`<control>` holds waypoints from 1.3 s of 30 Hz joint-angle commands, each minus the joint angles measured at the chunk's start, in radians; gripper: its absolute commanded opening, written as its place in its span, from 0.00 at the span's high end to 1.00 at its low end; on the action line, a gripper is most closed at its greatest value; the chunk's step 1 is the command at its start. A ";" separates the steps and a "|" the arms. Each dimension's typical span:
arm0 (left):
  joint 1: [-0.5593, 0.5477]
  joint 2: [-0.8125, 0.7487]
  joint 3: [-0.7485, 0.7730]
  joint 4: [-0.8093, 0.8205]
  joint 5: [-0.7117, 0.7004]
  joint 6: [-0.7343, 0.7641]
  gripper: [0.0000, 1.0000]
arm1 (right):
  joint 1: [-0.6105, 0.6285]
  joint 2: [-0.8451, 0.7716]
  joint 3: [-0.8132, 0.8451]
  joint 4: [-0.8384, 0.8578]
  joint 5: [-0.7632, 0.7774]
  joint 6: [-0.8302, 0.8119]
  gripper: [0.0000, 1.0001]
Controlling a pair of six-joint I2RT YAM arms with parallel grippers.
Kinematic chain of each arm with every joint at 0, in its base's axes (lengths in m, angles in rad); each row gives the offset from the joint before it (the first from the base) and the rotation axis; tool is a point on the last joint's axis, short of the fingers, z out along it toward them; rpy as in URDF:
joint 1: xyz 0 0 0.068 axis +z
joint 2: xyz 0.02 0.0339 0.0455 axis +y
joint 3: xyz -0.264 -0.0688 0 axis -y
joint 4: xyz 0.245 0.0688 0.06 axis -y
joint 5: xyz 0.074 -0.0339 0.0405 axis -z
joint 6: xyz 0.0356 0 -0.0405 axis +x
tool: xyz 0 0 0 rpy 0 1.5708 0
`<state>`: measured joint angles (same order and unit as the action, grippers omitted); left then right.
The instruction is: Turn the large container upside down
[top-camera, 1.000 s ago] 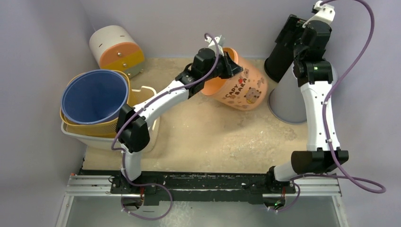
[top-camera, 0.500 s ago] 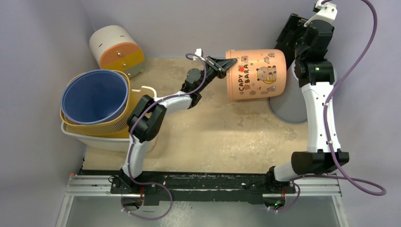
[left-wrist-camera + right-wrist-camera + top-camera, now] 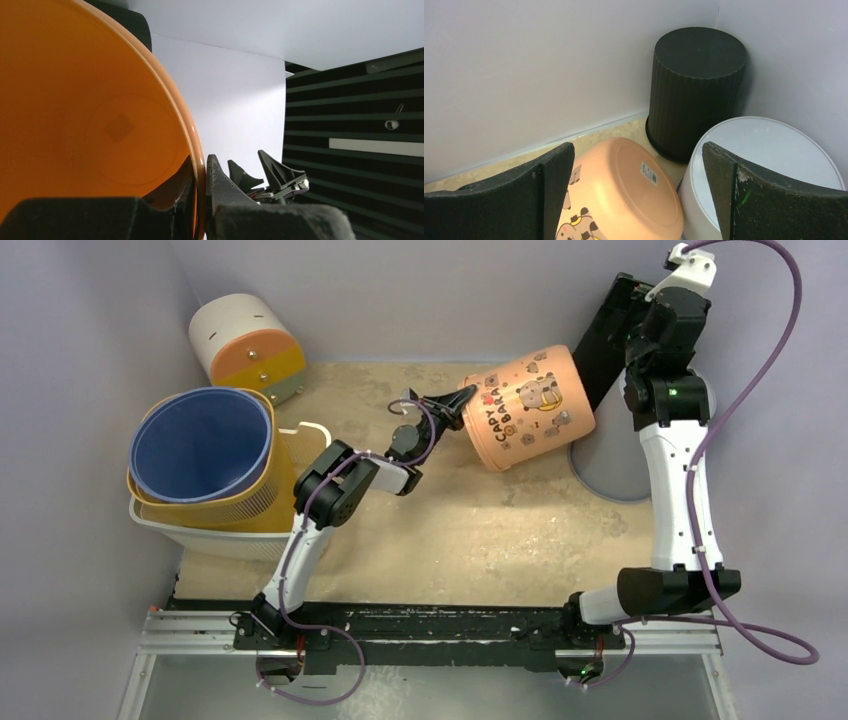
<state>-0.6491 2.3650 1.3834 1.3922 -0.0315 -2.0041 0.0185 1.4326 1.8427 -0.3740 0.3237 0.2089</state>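
Note:
The large container is a peach-orange bin (image 3: 525, 407) with cartoon capybara prints. It lies tipped in the air, its rim toward the left and low, its flat base up and to the right. My left gripper (image 3: 462, 400) is shut on the bin's rim; in the left wrist view the orange wall (image 3: 100, 125) is pinched between the two fingers (image 3: 220, 190). My right gripper (image 3: 615, 325) is open and empty, held high at the back right; its view looks down on the bin's base (image 3: 639, 190) with a barcode sticker.
An upturned black ribbed bin (image 3: 696, 85) stands in the back right corner, with an upturned white bin (image 3: 610, 455) just in front of it. A blue bin nested in a yellow basket (image 3: 200, 455) sits at the left. A white-and-orange drawer unit (image 3: 245, 340) is at the back left.
The left arm has folded back and turned its wrist, swinging the bin round: its base has risen to the right and its rim has dropped left. The right arm stayed nearly still.

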 commanded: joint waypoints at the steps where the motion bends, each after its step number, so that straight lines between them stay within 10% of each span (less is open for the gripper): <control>1: 0.014 0.004 -0.065 0.200 -0.001 -0.101 1.00 | -0.002 -0.022 -0.005 0.047 0.005 -0.013 0.00; 14: 0.155 -0.049 -0.347 0.016 0.292 0.120 1.00 | -0.002 -0.016 -0.031 0.054 -0.001 -0.011 0.00; 20: 0.191 -0.086 -0.321 -0.330 0.386 0.371 0.88 | -0.001 -0.011 -0.035 0.051 -0.005 -0.009 0.00; 30: 0.236 -0.105 -0.323 -0.672 0.385 0.652 0.64 | -0.002 -0.018 -0.065 0.048 -0.013 -0.007 0.00; 39: 0.239 -0.128 -0.251 -0.877 0.358 0.790 0.61 | -0.002 -0.025 -0.078 0.048 -0.021 -0.004 0.00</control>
<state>-0.4114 2.2421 1.1072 0.7712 0.3397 -1.3846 0.0185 1.4330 1.7649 -0.3611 0.3187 0.2096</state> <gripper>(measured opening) 0.387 0.998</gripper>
